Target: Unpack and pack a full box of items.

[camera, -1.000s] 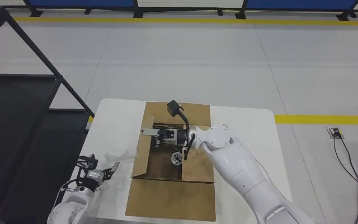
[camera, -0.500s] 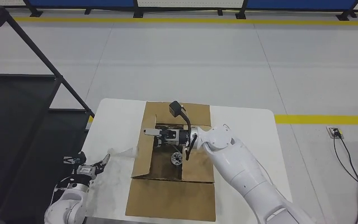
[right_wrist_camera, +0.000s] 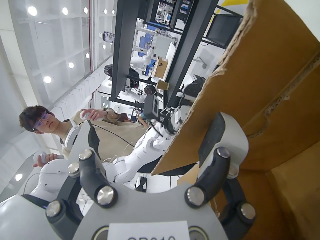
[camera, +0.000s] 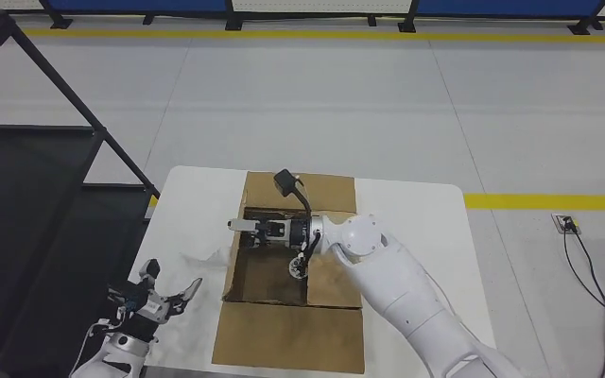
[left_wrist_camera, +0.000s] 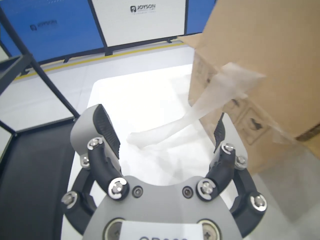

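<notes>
The left claw (left_wrist_camera: 160, 123) hangs with its fingers spread wide and nothing between them, low over the white bench (left_wrist_camera: 140, 88) just beside the cardboard box (left_wrist_camera: 250, 51). This wrist view makes plain a translucent strip of tape (left_wrist_camera: 215, 96) trailing from the box's corner towards the bench; black handling symbols (left_wrist_camera: 252, 123) are printed on the outer wall, too skewed to read. The right claw (right_wrist_camera: 155, 131) is also spread, straddling the edge of a raised flap (right_wrist_camera: 225, 88); I cannot tell whether either pad touches the cardboard. From above, the box stands open mid-bench, the right claw (camera: 248, 227) at its left wall; a small round item (camera: 298, 267) lies inside, and the left claw (camera: 161, 300) sits at the bench's left edge.
</notes>
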`<action>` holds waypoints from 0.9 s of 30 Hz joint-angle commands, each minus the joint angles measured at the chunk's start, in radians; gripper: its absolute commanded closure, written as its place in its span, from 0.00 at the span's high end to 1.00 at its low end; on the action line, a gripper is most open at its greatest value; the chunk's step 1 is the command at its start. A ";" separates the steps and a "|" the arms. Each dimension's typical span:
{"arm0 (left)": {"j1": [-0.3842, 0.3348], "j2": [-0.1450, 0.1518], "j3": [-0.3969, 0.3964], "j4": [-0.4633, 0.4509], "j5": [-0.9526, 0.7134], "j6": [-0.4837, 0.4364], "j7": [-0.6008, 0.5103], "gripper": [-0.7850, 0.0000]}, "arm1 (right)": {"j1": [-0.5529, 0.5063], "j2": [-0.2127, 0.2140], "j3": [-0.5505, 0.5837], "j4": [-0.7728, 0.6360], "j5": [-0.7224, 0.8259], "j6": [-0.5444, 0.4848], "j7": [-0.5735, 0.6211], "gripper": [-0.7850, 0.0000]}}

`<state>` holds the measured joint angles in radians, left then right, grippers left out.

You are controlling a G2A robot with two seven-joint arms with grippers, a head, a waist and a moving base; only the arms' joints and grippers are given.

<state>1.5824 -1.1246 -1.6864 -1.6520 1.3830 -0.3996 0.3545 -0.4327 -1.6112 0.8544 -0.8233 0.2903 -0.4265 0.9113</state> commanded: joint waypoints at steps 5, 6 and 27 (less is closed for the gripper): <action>0.081 0.001 0.015 -0.150 0.090 0.013 0.021 1.00 | 0.011 -0.026 -0.045 -0.008 -0.073 0.036 -0.158 1.00; 0.086 0.000 0.020 -0.164 0.097 0.025 0.020 1.00 | 0.013 -0.031 -0.054 -0.008 -0.084 0.039 -0.178 1.00; 0.132 0.002 -0.004 -0.252 0.095 0.018 0.032 1.00 | 0.048 -0.096 -0.106 0.106 -0.144 0.010 -0.286 1.00</action>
<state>1.7099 -1.1230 -1.6865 -1.9047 1.4817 -0.3809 0.3853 -0.3860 -1.7061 0.7473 -0.7215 0.1476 -0.4151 0.6254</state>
